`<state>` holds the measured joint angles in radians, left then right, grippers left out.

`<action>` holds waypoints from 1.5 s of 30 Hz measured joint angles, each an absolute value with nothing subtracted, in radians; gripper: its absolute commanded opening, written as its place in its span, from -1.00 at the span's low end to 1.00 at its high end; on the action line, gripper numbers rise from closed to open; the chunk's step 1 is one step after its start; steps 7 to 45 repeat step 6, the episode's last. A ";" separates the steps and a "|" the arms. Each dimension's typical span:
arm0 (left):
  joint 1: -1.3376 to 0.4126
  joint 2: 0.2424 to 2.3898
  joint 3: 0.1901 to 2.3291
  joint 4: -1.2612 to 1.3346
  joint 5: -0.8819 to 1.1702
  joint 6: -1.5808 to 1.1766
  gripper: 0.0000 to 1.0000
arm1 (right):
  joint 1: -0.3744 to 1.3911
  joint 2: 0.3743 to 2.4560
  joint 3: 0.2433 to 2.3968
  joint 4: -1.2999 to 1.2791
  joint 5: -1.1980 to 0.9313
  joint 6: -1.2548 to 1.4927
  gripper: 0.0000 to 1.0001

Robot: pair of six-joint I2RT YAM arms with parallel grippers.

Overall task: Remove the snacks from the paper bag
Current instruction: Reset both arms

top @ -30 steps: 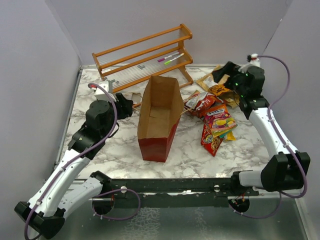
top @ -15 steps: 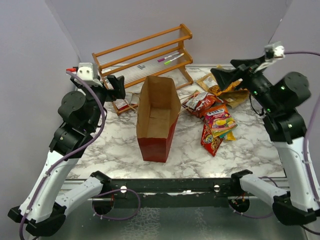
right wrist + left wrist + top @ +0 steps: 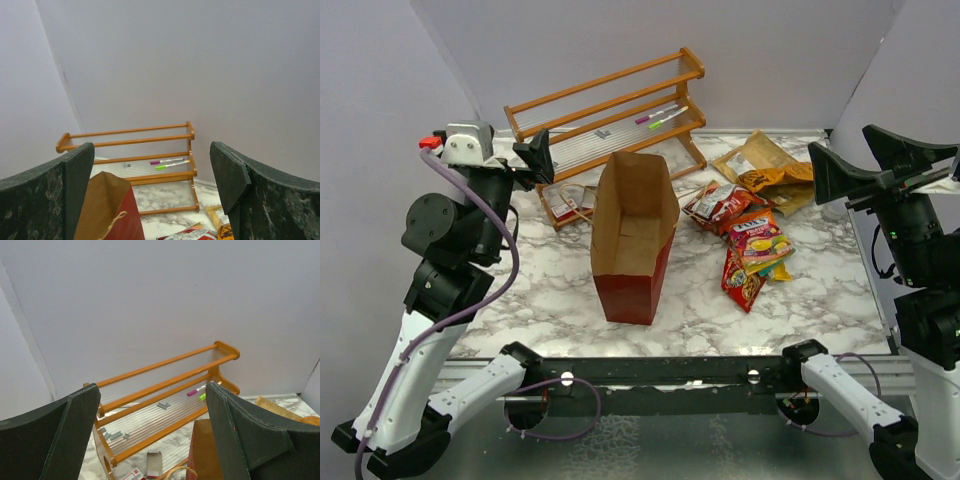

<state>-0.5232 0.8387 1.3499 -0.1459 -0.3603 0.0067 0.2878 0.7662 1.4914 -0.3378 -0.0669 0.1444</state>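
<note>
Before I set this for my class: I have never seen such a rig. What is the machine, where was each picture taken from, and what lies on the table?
Two robot arms are bolted at the near edge of the table. The wide picture comes from a camera above and behind them; the other two come from wrist cameras, looking between each tool's fingers. The left tool and right tool are open, raised, holding nothing. On the table: an upright open bag, looking empty, snacks right of it, a rack with pens behind, cards left of it.

Lab test cell, plain grey enclosure walls (image 3: 410,90), marble-patterned table (image 3: 550,300), 2 bolted robot arms (image 3: 440,260)
</note>
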 measured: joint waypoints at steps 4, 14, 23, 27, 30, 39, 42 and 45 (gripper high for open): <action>-0.523 0.833 1.350 -0.138 -0.360 0.026 0.79 | 0.288 0.782 1.491 -0.341 -0.037 0.144 0.99; -0.523 0.828 1.350 -0.138 -0.361 0.032 0.79 | 0.288 0.787 1.490 -0.340 -0.032 0.144 0.99; -0.523 0.828 1.350 -0.138 -0.361 0.032 0.79 | 0.288 0.787 1.490 -0.340 -0.032 0.144 0.99; -0.523 0.828 1.350 -0.138 -0.361 0.032 0.79 | 0.288 0.787 1.490 -0.340 -0.032 0.144 0.99; -0.523 0.828 1.350 -0.138 -0.361 0.032 0.79 | 0.288 0.787 1.490 -0.340 -0.032 0.144 0.99; -0.523 0.828 1.350 -0.138 -0.361 0.032 0.79 | 0.288 0.787 1.490 -0.340 -0.032 0.144 0.99; -0.523 0.828 1.350 -0.138 -0.361 0.032 0.79 | 0.288 0.787 1.490 -0.340 -0.032 0.144 0.99; -0.523 0.828 1.350 -0.138 -0.361 0.032 0.79 | 0.288 0.787 1.490 -0.340 -0.032 0.144 0.99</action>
